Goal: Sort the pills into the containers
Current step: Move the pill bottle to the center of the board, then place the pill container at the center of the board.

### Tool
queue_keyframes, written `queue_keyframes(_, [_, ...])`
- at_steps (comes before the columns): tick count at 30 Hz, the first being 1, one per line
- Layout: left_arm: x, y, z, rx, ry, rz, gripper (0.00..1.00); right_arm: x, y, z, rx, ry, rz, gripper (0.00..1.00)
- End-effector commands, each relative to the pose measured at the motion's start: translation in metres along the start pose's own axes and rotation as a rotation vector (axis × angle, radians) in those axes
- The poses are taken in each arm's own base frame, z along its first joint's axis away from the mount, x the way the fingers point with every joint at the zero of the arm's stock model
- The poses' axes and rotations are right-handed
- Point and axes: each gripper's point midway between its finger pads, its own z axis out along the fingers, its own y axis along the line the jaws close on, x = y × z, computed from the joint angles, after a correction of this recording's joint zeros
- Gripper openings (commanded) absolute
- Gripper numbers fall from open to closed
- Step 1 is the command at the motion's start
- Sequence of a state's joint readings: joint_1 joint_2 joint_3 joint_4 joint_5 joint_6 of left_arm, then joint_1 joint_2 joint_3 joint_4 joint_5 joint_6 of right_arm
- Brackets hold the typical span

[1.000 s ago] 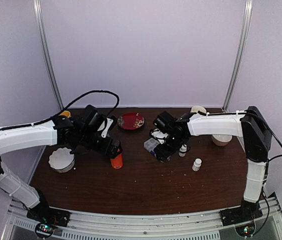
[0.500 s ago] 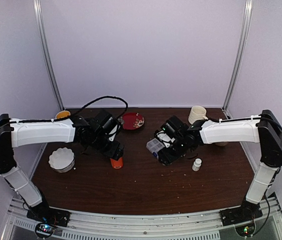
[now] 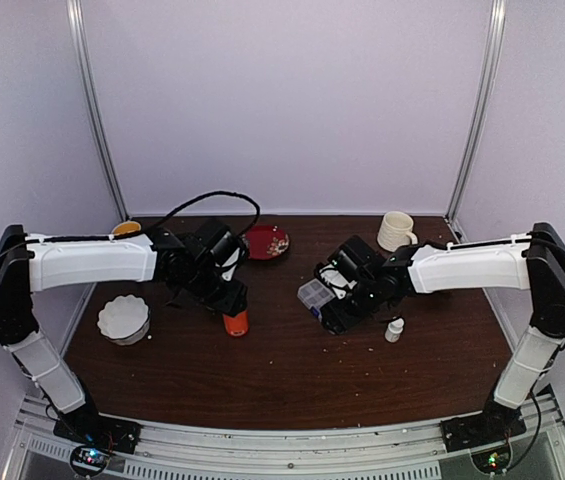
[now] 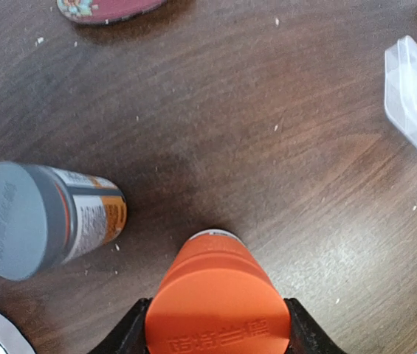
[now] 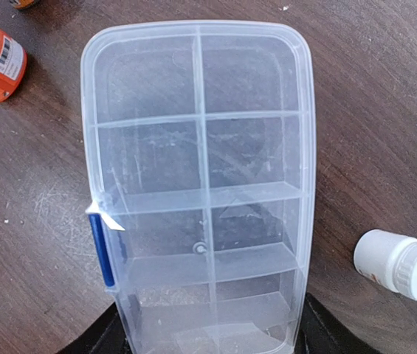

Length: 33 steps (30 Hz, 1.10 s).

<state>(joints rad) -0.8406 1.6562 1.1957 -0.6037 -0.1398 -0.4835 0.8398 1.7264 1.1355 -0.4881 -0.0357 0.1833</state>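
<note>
My left gripper [image 4: 217,332] [image 3: 230,300] is shut on the cap of the upright orange bottle [image 4: 215,295] [image 3: 234,323], one finger against each side. The clear organiser box [image 5: 197,147] [image 3: 314,293] has its containers facing the right wrist camera, and they look empty. My right gripper [image 5: 208,332] [image 3: 340,312] is shut on the box's near end, with fingers on both long sides. Tiny whitish specks [image 4: 276,127] lie scattered on the dark wooden table; I cannot tell whether they are the pills.
A grey-capped bottle [image 4: 23,217] stands left of the orange one. A white bottle [image 5: 398,264] [image 3: 394,329] is right of the box. A red plate [image 3: 267,241], cream mug [image 3: 396,231] and white bowl [image 3: 123,318] are also on the table.
The left gripper's jaws have closed onto the orange bottle's cap. The right arm has carried the organiser box a little to the right.
</note>
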Motion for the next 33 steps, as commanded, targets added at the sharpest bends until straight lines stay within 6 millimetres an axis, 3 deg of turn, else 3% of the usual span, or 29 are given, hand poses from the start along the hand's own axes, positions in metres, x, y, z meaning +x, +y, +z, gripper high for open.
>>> queue_keyframes(1, [-0.041, -0.007, -0.009, -0.009, -0.097, 0.002, 0.43, -0.005, 0.003, -0.014, 0.008, -0.053, 0.002, 0.58])
queue_keyframes(5, [-0.074, -0.001, -0.010, -0.041, -0.147, -0.003, 0.43, 0.003, 0.005, -0.016, 0.003, -0.046, 0.002, 0.58])
queue_keyframes(11, [-0.118, 0.010, 0.006, -0.049, -0.185, 0.003, 0.43, 0.017, 0.008, -0.017, -0.008, -0.019, 0.015, 0.58])
queue_keyframes(16, [-0.133, 0.021, 0.033, -0.051, -0.162, 0.009, 0.43, 0.030, 0.012, -0.015, -0.015, 0.025, 0.027, 0.58])
queue_keyframes(21, [-0.134, 0.028, 0.056, -0.066, -0.129, 0.028, 0.45, 0.044, 0.019, -0.009, -0.007, 0.087, 0.009, 0.59])
queue_keyframes(24, [-0.131, 0.026, 0.065, -0.054, -0.107, 0.036, 0.56, 0.054, 0.021, -0.007, 0.023, 0.144, -0.001, 0.59])
queue_keyframes(27, [-0.129, 0.023, 0.066, -0.040, -0.100, 0.036, 0.76, 0.063, 0.025, -0.004, 0.040, 0.204, 0.012, 0.56])
queue_keyframes(33, [-0.137, 0.020, 0.047, -0.017, -0.131, 0.034, 0.97, 0.073, 0.035, 0.007, 0.049, 0.248, 0.022, 0.61])
